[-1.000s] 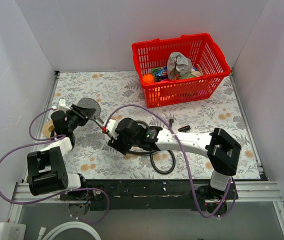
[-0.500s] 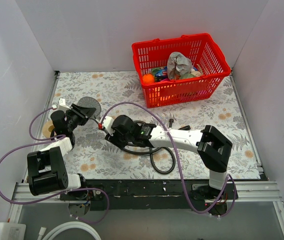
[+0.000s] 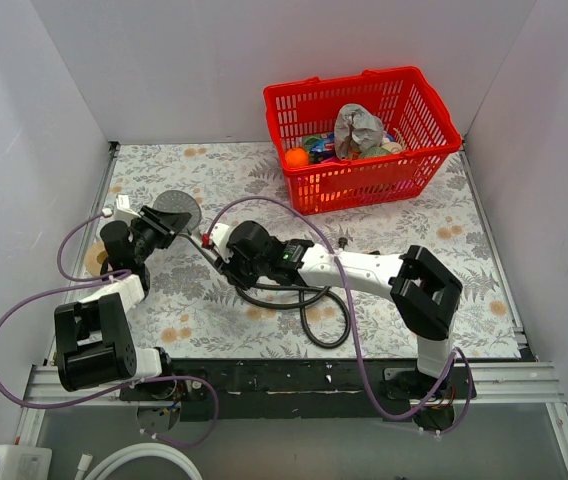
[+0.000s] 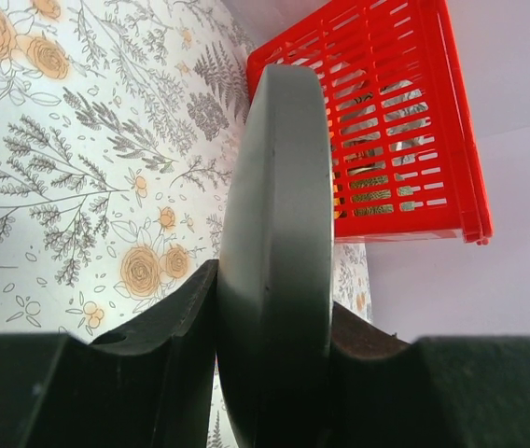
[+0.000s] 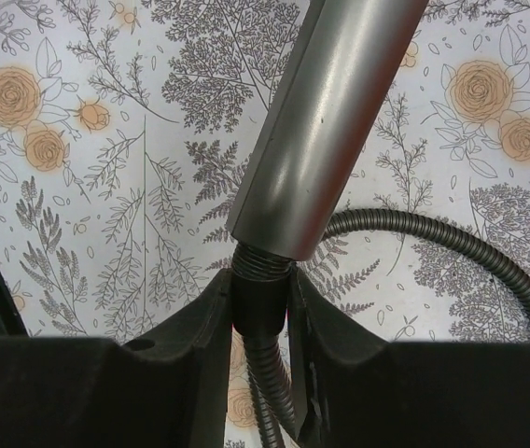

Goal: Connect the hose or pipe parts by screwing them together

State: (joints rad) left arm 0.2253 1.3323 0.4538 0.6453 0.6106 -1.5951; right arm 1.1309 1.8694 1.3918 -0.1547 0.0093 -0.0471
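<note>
The left claw (image 4: 270,301) is clenched on the rim of the shower head (image 4: 279,159), its disc held roughly flat near the left edge of the surface (image 3: 264,170). The handle (image 5: 330,121) slants toward the middle. There the right claw (image 5: 260,297) grasps the end fitting of the hose (image 5: 452,238), butted against the handle's tip. The hose loops toward the front edge. A red basket (image 3: 364,190) sits in the far right corner.
</note>
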